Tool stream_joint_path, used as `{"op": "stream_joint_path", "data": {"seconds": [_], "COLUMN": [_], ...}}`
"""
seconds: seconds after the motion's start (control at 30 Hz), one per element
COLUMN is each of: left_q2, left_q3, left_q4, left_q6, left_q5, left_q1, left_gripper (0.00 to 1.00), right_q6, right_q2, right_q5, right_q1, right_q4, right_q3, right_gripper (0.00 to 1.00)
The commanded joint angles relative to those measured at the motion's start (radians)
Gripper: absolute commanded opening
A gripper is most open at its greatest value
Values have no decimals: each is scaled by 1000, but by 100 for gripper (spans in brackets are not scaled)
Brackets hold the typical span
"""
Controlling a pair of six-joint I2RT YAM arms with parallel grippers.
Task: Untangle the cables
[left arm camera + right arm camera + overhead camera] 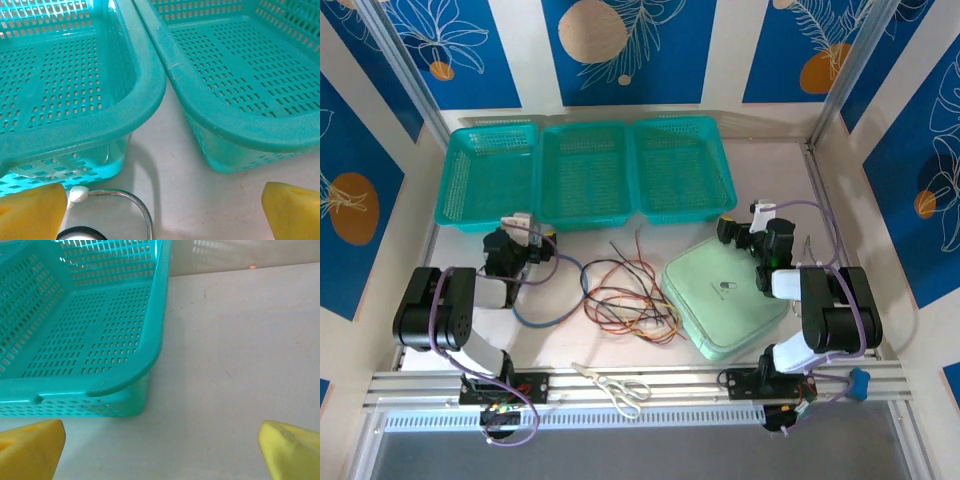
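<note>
Both ends gape wide and empty: left gripper (160, 212), right gripper (160, 447). Cables (625, 300) lie knotted mid-table (780, 190). Pinching several strands together would likely drag the whole knot, or snag the stethoscope (548, 320) just beside it.

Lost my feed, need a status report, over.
Left hand and right hand open, empty. Cables tangled mid-table, neither hand on them. Stethoscope and case flank them.
</note>
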Motion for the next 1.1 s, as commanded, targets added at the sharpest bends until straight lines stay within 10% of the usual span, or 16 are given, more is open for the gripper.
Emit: {"op": "stream_joint_path", "data": {"seconds": [0.0,1.07], "left_q2": [-2,-8], "left_q3": [15,-8], "left_q4": [15,56], "left_q6": [6,-31], "left_q5": [15,-77], "left_q1": [-3,-3], "left_gripper": [99,99], "right_q6": [-25,6], "right_q2": [10,-121], "right_q5": [11,14], "right_q1": [7,-20], "right_q4": [-28,19], "right_q3": [10,-79], "right_gripper": [99,99]}}
